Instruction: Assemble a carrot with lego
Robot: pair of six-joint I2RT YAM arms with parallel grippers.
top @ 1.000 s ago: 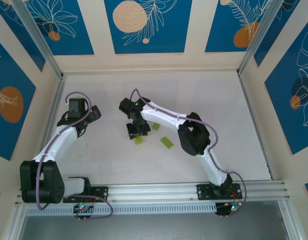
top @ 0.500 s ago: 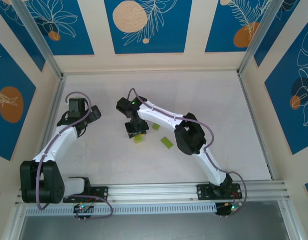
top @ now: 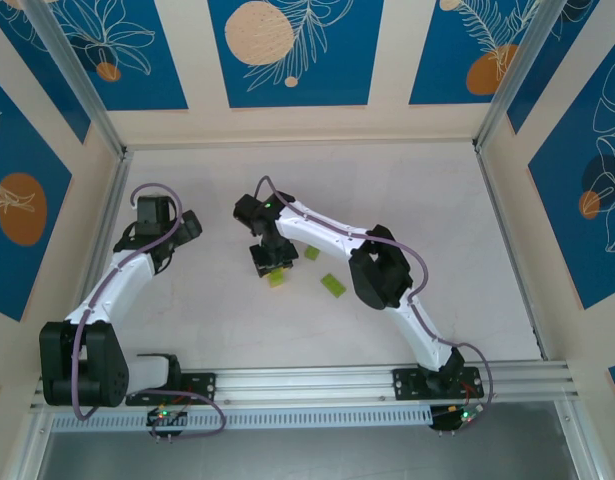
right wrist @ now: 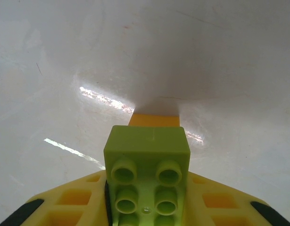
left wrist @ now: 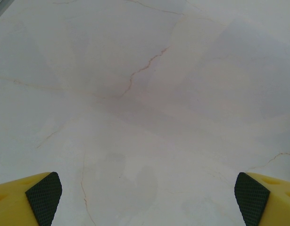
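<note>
Right wrist, carrot (right wrist: 147,162) pointing away, orange tip (right wrist: 154,119) foremost

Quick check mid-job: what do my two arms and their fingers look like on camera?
The left arm and right arm have white links with bulky black joints, each trailed by a looping purple cable. The fingers are yellow plastic with black cross-hatched pads. A green light glows near the right wrist.

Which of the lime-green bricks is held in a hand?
The brick in the right hand, studs toward the wrist camera; two other green bricks lie loose on the table.
</note>
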